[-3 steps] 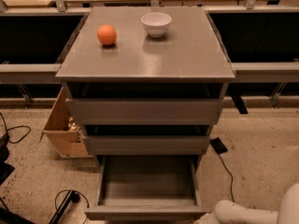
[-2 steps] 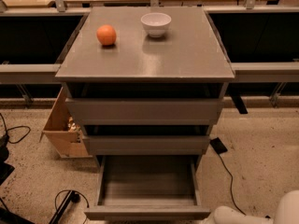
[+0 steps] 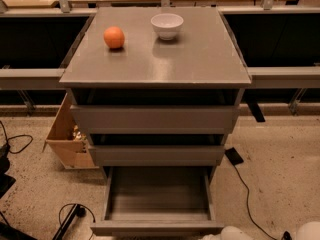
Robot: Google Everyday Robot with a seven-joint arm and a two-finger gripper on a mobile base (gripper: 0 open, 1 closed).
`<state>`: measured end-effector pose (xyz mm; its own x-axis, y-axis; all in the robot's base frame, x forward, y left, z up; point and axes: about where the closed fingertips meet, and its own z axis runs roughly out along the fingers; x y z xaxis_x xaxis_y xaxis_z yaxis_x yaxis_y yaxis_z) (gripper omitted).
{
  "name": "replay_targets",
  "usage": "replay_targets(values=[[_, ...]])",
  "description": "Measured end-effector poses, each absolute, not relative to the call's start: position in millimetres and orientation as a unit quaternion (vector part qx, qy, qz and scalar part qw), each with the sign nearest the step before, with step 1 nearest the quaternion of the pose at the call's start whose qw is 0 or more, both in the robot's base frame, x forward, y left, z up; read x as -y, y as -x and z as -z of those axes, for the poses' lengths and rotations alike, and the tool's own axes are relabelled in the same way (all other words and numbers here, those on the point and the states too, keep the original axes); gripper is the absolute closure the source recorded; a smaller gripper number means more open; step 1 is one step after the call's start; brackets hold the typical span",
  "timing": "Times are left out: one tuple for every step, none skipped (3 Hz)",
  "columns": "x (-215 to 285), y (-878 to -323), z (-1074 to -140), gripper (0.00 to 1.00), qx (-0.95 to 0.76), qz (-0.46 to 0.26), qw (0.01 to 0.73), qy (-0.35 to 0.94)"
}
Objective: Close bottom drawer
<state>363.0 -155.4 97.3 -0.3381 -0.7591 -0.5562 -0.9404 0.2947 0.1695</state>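
Note:
The grey cabinet has three plain drawer fronts. The bottom drawer is pulled far out toward me, and its empty inside shows. The middle drawer and the top drawer stand a little out from the frame. Only white rounded parts of my arm show at the bottom edge, just right of the bottom drawer's front. My gripper itself is out of view below the frame.
An orange and a white bowl sit on the cabinet top. A cardboard box stands on the floor at the cabinet's left. Black cables and a black block with its cord lie on the speckled floor.
The white arm parts at the bottom right have sunk lower and shifted slightly left, so less of them shows. The drawers have not moved.

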Motion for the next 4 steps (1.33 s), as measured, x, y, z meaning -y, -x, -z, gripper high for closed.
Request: replay_targets(values=[[141,-374,-100,1.0,-0.772,-0.234,0.222,0.547],[137,-385,-129,1.0,-0.772,-0.204,0.261,0.543],[137,-385,-129,1.0,-0.771,-0.204,0.261,0.543],[134,-396,-125,1.0,-0.765,-0.202,0.269,0.55]])
